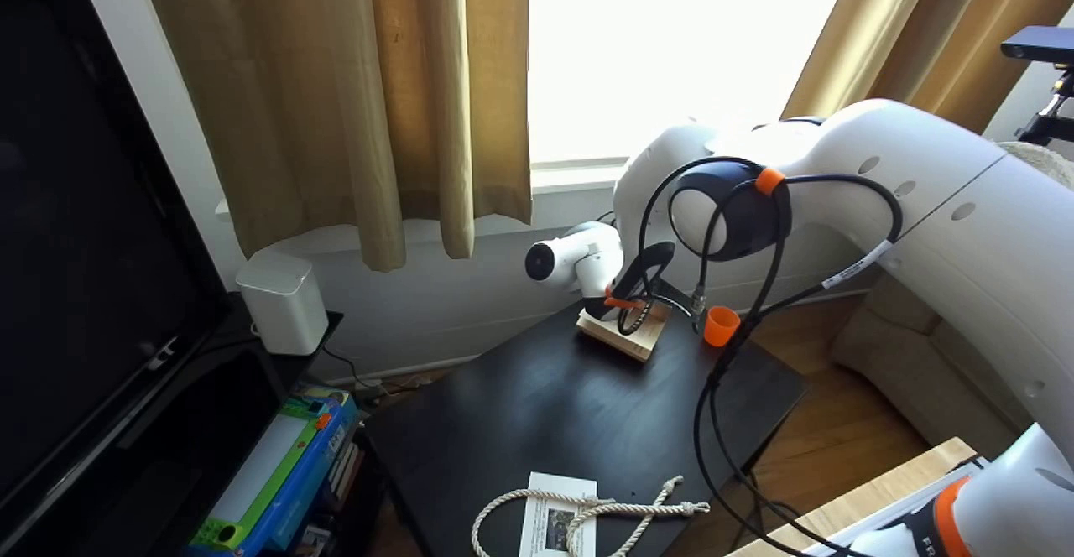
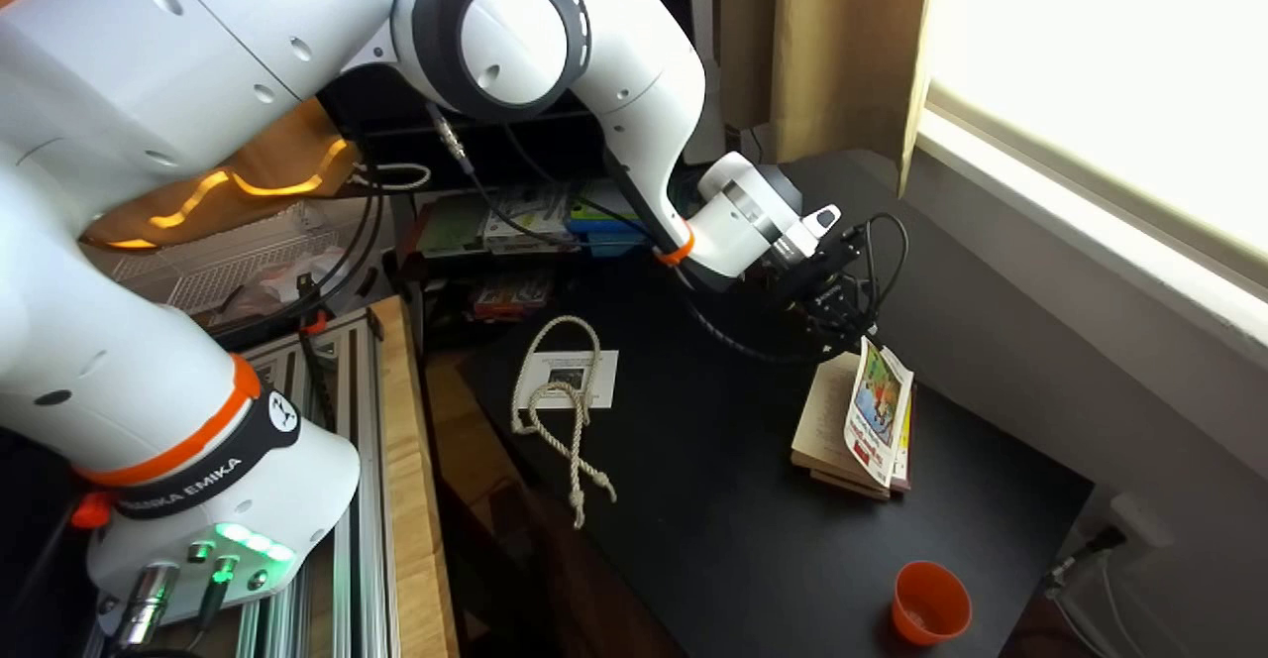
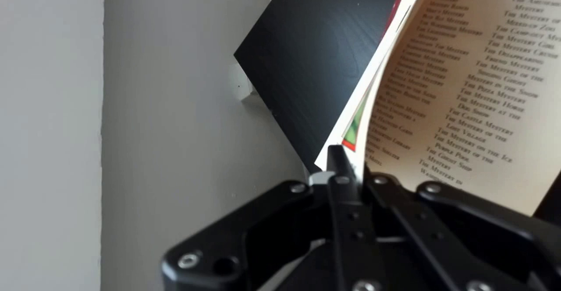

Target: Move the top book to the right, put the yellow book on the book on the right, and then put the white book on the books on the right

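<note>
Gripper [image 3: 354, 169]: closed, its black fingertips [image 3: 338, 155] pinching a lifted paper edge of the top book [image 3: 473, 76] (page or cover, I cannot say which).
Top book: on the stack of books [image 2: 842, 472], opened so that cream paper shows; in the wrist view a page carries two columns of titles, the word "Mystery" recurring down the list.
Illustrated leaf [image 2: 878, 405]: tilted up on the side toward the grey wall [image 2: 1001, 321], right under the gripper, a coloured picture on its face and a red patch low down.
Stack of books: on the black table [image 1: 503, 431], near the wall; a yellow strip and a dark red edge show at its side (which volume is the yellow one and which the white one, I cannot tell).
Orange cup [image 2: 931, 603]: upright on the same table, apart from the stack in both exterior views.
Rope [image 1: 646, 509]: cream, looped, lying partly over a printed sheet [image 1: 554, 532] (text and a small dark photo), well apart from the books.
Robot arm [image 2: 654, 93]: stretched over the table, its wrist bent down to the stack.
Window [image 1: 671, 54]: bright, between gold curtains [image 1: 327, 104].
Flat screen [image 1: 75, 205]: black, with a white box-shaped device [image 1: 285, 305] beside it.
</note>
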### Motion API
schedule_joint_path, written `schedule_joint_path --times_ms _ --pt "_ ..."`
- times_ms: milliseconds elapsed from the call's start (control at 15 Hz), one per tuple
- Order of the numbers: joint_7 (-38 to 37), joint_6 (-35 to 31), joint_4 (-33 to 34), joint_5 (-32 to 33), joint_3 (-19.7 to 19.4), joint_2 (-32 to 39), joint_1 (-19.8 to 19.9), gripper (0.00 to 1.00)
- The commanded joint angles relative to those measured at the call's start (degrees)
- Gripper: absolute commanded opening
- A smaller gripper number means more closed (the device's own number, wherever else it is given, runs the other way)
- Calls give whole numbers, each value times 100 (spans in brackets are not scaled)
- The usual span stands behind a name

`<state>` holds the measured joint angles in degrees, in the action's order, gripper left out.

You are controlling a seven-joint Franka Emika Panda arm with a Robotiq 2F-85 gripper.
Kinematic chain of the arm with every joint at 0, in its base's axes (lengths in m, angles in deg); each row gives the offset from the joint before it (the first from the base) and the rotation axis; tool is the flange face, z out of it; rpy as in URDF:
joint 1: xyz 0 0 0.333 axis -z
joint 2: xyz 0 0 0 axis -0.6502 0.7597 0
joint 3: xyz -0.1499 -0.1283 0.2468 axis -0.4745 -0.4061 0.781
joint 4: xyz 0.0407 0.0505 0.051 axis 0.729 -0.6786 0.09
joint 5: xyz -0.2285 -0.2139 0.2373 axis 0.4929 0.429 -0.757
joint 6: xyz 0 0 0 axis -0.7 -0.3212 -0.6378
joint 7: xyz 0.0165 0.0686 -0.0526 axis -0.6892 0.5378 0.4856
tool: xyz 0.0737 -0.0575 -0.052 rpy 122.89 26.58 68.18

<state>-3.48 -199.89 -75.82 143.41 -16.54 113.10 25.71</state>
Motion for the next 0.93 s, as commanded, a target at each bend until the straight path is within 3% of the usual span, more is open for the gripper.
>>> schedule_joint_path --times_ms 0,267,333,400,867 --pt "-57 -17 592 56 115 488 98 0" --pt "34 -39 939 -1 131 763 127 0" --pt "51 -24 1011 -9 124 815 125 16" --pt "41 -27 1067 -11 118 858 123 25" --pt "221 44 924 -305 264 696 203 78"
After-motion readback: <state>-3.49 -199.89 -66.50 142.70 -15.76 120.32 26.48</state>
